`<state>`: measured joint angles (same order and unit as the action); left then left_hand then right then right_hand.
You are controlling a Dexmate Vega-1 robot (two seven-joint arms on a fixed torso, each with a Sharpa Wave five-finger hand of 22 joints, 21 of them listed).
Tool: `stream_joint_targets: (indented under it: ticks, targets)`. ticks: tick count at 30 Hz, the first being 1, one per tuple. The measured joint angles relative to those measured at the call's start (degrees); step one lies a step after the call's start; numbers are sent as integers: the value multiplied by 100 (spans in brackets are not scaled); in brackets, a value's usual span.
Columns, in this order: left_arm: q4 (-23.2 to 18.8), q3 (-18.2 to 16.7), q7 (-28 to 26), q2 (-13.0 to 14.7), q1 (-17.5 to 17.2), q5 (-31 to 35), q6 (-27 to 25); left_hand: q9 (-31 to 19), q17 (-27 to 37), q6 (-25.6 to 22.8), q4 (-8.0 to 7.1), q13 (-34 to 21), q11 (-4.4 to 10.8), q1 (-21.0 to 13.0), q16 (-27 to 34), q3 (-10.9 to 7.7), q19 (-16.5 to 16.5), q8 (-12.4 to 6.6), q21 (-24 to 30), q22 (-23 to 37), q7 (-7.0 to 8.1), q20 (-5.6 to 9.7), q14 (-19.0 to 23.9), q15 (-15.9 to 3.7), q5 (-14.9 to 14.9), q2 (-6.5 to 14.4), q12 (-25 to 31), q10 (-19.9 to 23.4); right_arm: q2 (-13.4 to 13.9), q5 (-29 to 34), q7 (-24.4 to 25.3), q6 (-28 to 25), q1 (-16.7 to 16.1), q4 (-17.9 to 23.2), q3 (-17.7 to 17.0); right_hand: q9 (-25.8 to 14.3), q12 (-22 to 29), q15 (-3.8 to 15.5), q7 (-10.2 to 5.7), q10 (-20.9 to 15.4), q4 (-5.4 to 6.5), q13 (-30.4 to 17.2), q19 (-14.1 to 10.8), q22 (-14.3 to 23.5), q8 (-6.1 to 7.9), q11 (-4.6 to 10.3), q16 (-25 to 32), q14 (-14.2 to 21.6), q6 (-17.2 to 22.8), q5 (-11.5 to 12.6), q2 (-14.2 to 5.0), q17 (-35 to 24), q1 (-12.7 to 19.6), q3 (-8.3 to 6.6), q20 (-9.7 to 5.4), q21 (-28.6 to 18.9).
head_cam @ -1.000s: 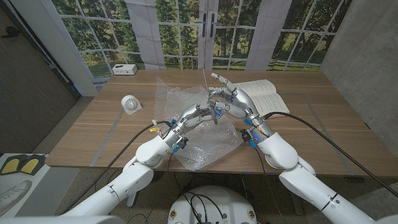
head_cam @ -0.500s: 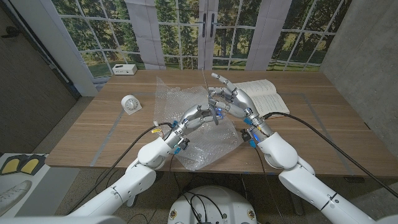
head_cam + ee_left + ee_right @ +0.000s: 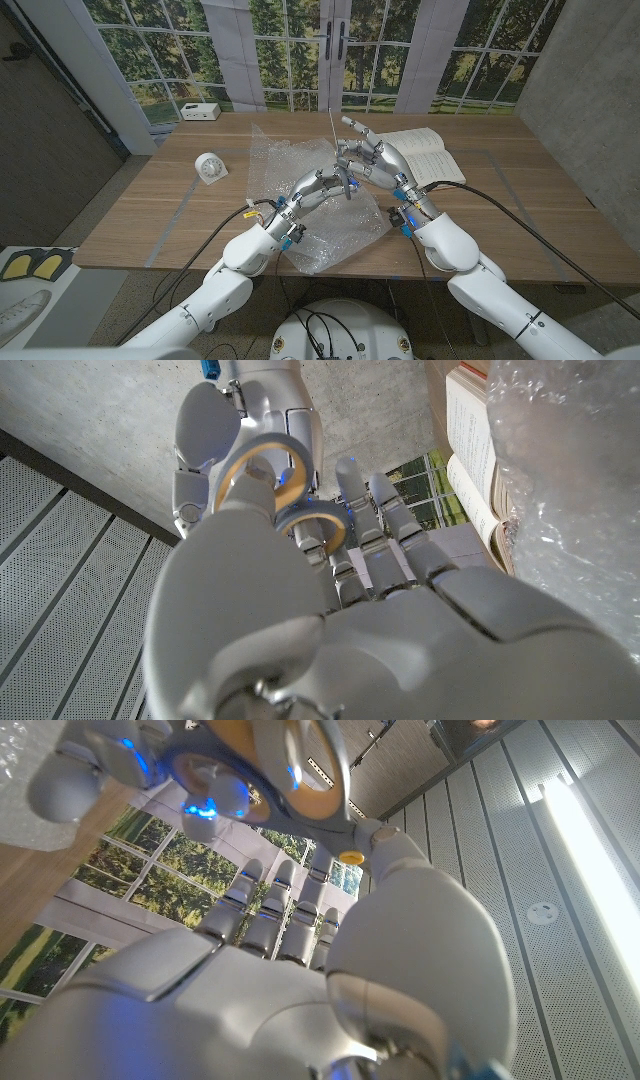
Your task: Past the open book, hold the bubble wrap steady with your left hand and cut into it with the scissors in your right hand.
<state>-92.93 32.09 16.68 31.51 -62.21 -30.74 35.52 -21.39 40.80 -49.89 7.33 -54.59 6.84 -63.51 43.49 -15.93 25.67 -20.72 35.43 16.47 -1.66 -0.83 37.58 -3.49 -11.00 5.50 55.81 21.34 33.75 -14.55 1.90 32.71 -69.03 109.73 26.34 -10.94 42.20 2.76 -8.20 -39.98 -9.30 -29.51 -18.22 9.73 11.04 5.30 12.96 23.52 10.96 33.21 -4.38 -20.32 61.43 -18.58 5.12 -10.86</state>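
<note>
The right hand [image 3: 372, 160] grips the scissors [image 3: 345, 183], blades pointing away over the bubble wrap [image 3: 315, 205] beneath, which the left hand [image 3: 315, 186], touching the handles, reaches across, grip unclear.

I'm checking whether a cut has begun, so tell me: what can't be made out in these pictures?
- Scissors blades: head view, too small and thin to tell open from closed, or whether they touch the bubble wrap.
- Open book: head view, near side covered by the right hand; print too small.
</note>
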Motion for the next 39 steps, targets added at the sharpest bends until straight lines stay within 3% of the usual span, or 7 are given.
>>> stream_joint_targets:
  ticks: [10,17,20,22,27,38,39]
  targets:
    - [-60,2,-55,10,-51,35,23,386,449,9,-17,-250,-1,0,268,18,-62,597,89,-34,-9,-62,52,-10,21,0,1,-1,9,-23,-18,15,-48,57,3,0,1,0,0,0,-1,0,0,0,0,0,0,0,0,-1,0,0,0,1,0,0]
    - [-106,11,-69,39,-74,42,14,568,703,10,17,-349,-3,90,423,65,-62,641,187,-53,-8,-61,102,-20,21,90,1,-3,17,-23,-18,17,-88,110,5,0,0,0,0,0,-5,0,0,0,0,0,0,0,-1,-12,0,0,0,5,0,0]
    - [-139,16,-91,46,-87,46,0,560,738,-161,33,-373,-3,90,423,82,-62,520,230,-53,45,-61,102,-20,21,90,9,-2,30,-12,-18,17,-110,146,5,0,0,0,1,1,-8,0,0,0,0,0,0,0,-1,-12,0,0,0,8,0,0]
    - [-172,17,-104,54,-105,49,-8,502,777,-422,33,-376,-3,93,423,82,-62,407,251,-53,22,-61,155,-12,21,87,564,-2,35,14,-18,17,-117,161,6,0,-1,0,0,1,-8,0,0,0,0,0,0,0,-1,-12,0,0,0,8,0,0]
    - [-218,17,-191,57,-143,89,-13,304,943,-716,88,-551,-2,133,599,137,-60,231,322,-53,37,-59,164,-20,21,47,821,0,55,43,-20,17,-151,222,7,0,-1,0,1,11,-9,0,0,0,0,-10,0,0,-1,-12,-37,0,38,9,0,0]
    - [-352,-21,-500,50,-269,261,-51,-322,1083,-710,123,-711,-2,164,972,337,-40,-160,472,-52,157,-39,164,-19,44,18,888,1,85,67,-17,17,-205,303,6,0,-2,0,1,13,-16,1,0,0,0,-12,0,0,-1,-12,-67,0,67,16,0,0]
    - [-352,-21,-536,50,-269,279,-56,-408,1083,-709,128,-711,-2,196,1012,350,-40,-214,511,-52,158,-39,164,-19,44,37,888,1,89,67,-17,17,-210,308,6,0,-1,0,1,114,-16,1,0,0,0,-112,0,0,-1,-12,-71,0,71,16,0,0]
